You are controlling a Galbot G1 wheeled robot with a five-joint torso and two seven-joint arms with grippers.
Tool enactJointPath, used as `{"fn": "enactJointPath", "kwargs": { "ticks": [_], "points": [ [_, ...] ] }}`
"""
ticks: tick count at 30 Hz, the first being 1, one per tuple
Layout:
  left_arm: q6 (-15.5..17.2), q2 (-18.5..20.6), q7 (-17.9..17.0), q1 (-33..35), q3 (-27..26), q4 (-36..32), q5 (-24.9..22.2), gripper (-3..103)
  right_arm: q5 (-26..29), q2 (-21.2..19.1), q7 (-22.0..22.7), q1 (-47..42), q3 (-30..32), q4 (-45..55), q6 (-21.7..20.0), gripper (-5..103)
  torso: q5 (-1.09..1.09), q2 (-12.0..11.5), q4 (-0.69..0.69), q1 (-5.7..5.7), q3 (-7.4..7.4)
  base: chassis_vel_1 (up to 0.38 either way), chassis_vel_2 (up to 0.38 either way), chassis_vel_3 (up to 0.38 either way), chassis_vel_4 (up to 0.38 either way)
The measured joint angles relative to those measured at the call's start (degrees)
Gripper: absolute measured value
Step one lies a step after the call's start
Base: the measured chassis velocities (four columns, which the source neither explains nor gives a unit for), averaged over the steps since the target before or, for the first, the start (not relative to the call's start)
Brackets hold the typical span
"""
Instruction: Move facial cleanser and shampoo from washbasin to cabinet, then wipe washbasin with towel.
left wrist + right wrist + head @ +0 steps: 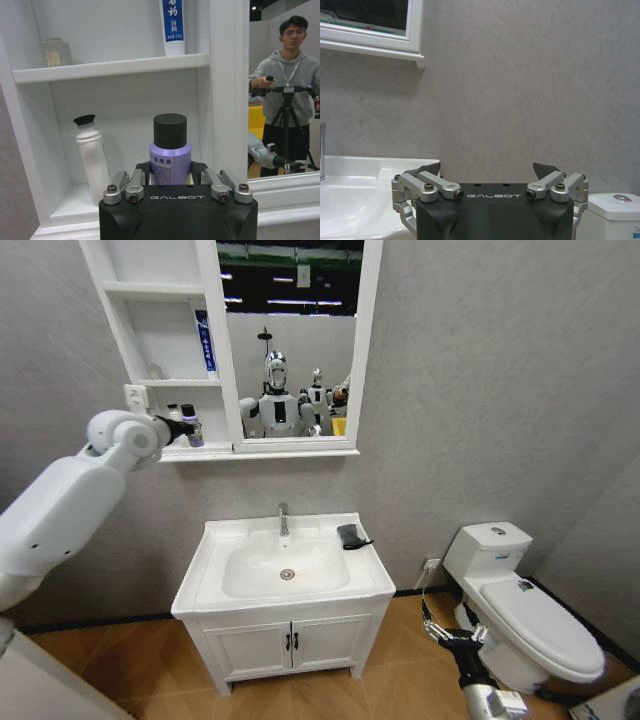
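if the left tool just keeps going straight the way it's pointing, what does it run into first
The left tool points into the cabinet's bottom shelf, closed around the purple bottle with the black cap. Going straight on, that bottle would probably reach the shelf's white back wall first; the white bottle stands off to one side, likely clear.

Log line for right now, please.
left pincer: at white wall cabinet bottom shelf, around purple black-capped bottle | right pincer: open, low | dark folded towel: on washbasin

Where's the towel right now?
In the head view, the dark towel lies on the washbasin top at its back corner on the robot's right, just right of the chrome tap.
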Motion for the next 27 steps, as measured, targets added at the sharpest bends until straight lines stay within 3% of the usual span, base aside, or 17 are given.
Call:
{"fn": "enactJointPath", "kwargs": {
  "ticks": [5,12,19,27],
  "points": [
    [-1.9,-6.3,2.8,-3.1,1.9,11.8,7.0,42,0.7,-0.3,0.0,0.0,0.5,-0.5,0.5,100,-0.02,0.0,0.03,0.0,0.0,0.0,0.0,0.0,0.0],
    [-3.8,-12.1,5.2,-5.0,1.7,21.0,11.8,42,1.3,-0.5,0.3,-0.1,1.4,-1.0,0.7,100,0.0,0.0,0.02,0.0,0.0,0.0,0.0,0.0,0.0],
    [-5.4,-15.4,7.0,-5.5,0.8,27.7,15.1,42,2.9,-0.7,0.3,-0.3,3.1,-0.8,0.9,100,-0.01,0.0,0.04,0.0,0.0,0.0,0.0,0.0,0.0],
    [-5.8,-17.4,7.6,-5.6,-0.2,30.5,16.5,42,4.0,-1.9,0.8,-0.6,4.7,-0.7,0.9,100,0.0,0.0,0.02,-0.02,-0.01,0.0,0.0,0.0,0.0]
  ]
}}
